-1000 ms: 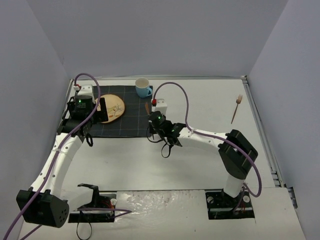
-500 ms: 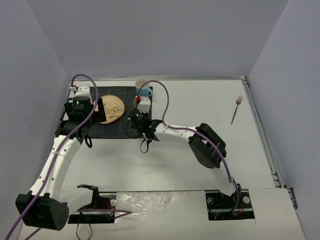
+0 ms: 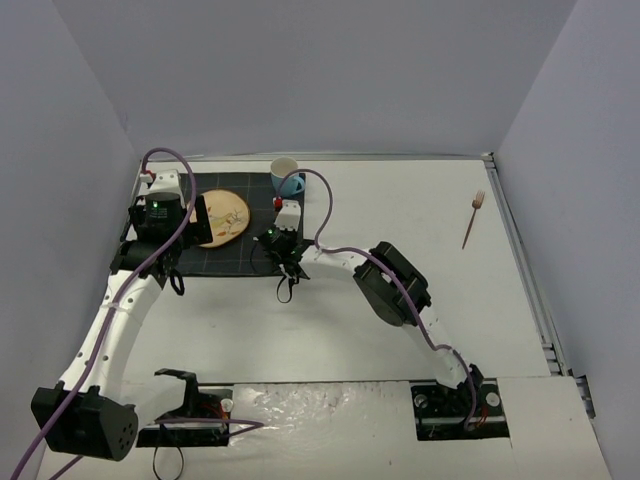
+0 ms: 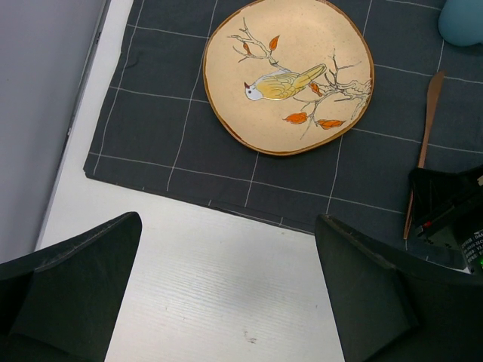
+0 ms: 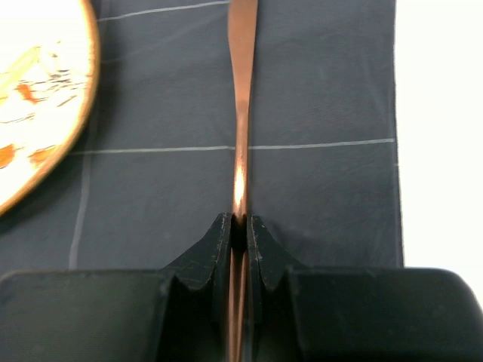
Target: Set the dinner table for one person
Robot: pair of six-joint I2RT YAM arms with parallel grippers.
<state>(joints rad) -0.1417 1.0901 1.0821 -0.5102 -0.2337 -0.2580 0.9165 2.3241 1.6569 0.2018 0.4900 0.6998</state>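
The white dinner table (image 3: 330, 330) carries a dark grid-lined placemat (image 3: 240, 255) at the back left. On the mat lies a tan plate with a bird painting (image 3: 224, 214), also in the left wrist view (image 4: 288, 75). My right gripper (image 3: 283, 246) is shut on a copper knife (image 5: 241, 90), held low over the mat to the right of the plate (image 5: 38, 98); its jaws (image 5: 239, 222) pinch the handle. My left gripper (image 3: 203, 221) is open and empty, its fingers (image 4: 75, 290) above the table by the mat's near edge. It sees the knife (image 4: 425, 139) too.
A blue cup (image 3: 286, 176) stands at the mat's back right corner, its edge in the left wrist view (image 4: 462, 19). A copper fork (image 3: 472, 218) lies far right on the table near the metal rim. Grey walls enclose the table.
My right gripper has carried the knife leftward from the mat's right edge to a spot beside the plate. My left gripper has shifted slightly and stays open.
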